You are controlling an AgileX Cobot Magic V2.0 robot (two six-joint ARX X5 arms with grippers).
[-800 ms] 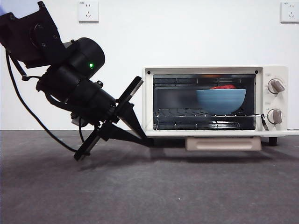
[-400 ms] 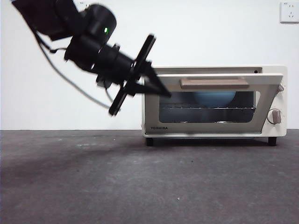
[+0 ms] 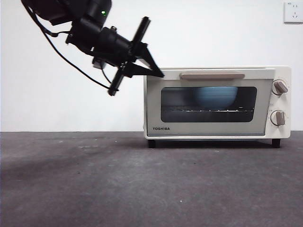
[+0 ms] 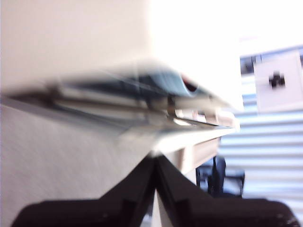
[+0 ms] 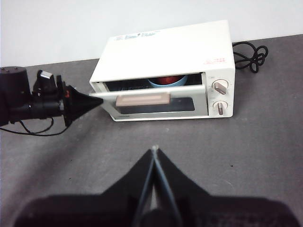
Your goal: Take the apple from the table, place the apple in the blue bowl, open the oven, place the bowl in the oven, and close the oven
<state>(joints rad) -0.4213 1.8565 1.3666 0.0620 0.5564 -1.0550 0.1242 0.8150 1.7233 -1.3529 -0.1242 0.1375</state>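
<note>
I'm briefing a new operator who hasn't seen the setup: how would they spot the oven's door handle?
Find the cream oven on the grey table. Across the top of its glass door runs the handle, a flat tan bar. Unlike the two round grey knobs to its side, it is long and horizontal.

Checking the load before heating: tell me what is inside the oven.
Inside the oven sits the blue bowl, dim behind the dark door glass. From the right wrist view the apple shows red in it through the door gap. The bowl's base is hidden.
</note>
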